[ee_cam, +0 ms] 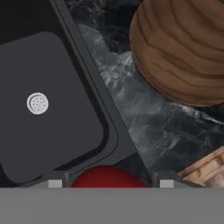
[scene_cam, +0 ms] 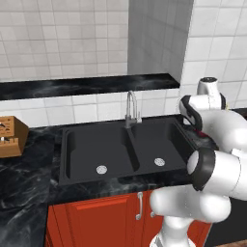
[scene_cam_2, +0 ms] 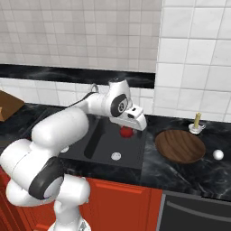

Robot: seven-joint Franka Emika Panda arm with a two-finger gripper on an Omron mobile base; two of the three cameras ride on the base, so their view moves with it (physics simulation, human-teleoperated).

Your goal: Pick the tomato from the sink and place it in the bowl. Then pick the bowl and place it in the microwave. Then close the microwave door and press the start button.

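Note:
My gripper (scene_cam_2: pixel 128 130) is shut on the tomato (scene_cam_2: pixel 126 131), a small red ball held above the right basin of the black sink (scene_cam_2: pixel 106 145). In the hand view the tomato (ee_cam: pixel 107 177) sits between the two finger tips at the bottom, over the sink's right rim (ee_cam: pixel 98 109). The wide brown wood-grain bowl (scene_cam_2: pixel 179 145) rests on the dark counter to the right of the sink, empty; from the hand it lies at the upper right (ee_cam: pixel 183 48). The sink (scene_cam: pixel 120 149) holds a silver drain in each basin. The microwave and its door are out of view.
A curved silver faucet (scene_cam: pixel 131 110) stands behind the sink divider. A wooden knife block (scene_cam: pixel 10 136) sits at the far left of the counter. Beyond the bowl are a yellow candle in a white holder and a white ball (scene_cam_2: pixel 218 154). Red cabinets (scene_cam: pixel 111 217) run below.

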